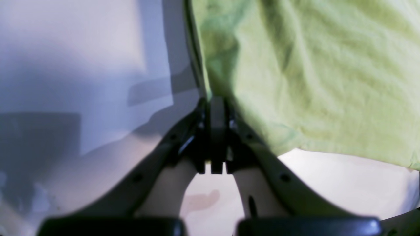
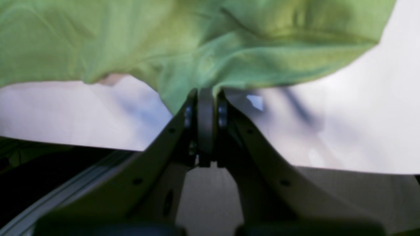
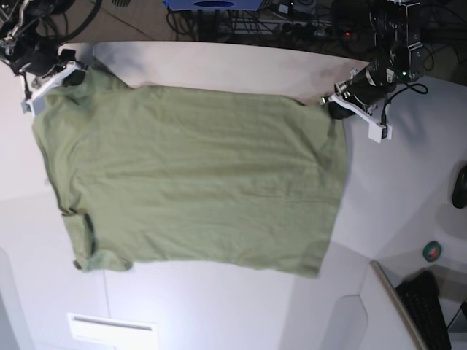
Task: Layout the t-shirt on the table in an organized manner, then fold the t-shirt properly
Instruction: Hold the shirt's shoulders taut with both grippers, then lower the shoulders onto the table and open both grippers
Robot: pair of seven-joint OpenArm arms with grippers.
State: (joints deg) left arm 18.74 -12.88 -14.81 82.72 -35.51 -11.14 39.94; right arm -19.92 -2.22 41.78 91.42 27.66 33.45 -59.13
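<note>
Surface: a broad white tabletop (image 3: 219, 306) fills the base view, with a dark floor strewn with cables (image 3: 241, 18) along the far edge.
Right tool: the right tool (image 3: 55, 75) sits at the far left corner of the base view, jaws closed narrow and pinching one far corner of the t-shirt (image 3: 190, 175); its own wrist camera shows green cloth bunched right at the closed tips (image 2: 206, 93).
T-shirt: spread nearly flat and lightly wrinkled across the middle of the tabletop, its long axis running left to right in the base view between the two tools; a sleeve curls under at the near left (image 3: 91, 255).
Left tool: the left tool (image 3: 334, 102) is at the far right corner of the base view, jaws also closed narrow on the cloth edge, as its wrist camera shows at the tips (image 1: 216, 101).
Key relation: the garment hangs toward the near side from both tools, its far edge stretched between them; each arm is nearest its own corner, neither closer to the middle.
Step, as judged: laying out looks almost done; the curled sleeve seems to need smoothing before any fold.
</note>
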